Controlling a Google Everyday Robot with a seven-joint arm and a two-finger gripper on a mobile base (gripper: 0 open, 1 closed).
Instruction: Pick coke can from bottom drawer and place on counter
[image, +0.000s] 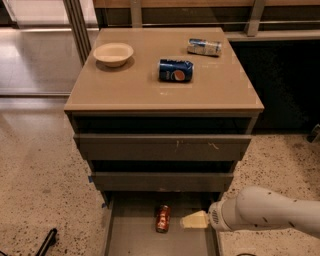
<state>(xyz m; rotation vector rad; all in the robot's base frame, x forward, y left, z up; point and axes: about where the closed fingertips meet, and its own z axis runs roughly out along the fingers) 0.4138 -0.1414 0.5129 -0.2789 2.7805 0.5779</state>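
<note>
Tan counter (140, 97) bears bowl (113, 53), Pepsi can (175, 70), white can (204, 47). Speckled floor (40, 170). Gripper (193, 220) at bottom drawer (132, 237), beside coke can (163, 218); grip state unreadable.

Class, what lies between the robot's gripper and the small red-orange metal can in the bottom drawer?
Nothing: the camera view shows only bare grey-brown bottom drawer floor between the red-orange coke can and the cream gripper to its right.

place: office-like building | cues: terrazzo floor (40, 190); metal-framed partition (78, 27); 3-drawer cabinet (162, 147) | jaws: over bottom drawer (135, 235)
</note>
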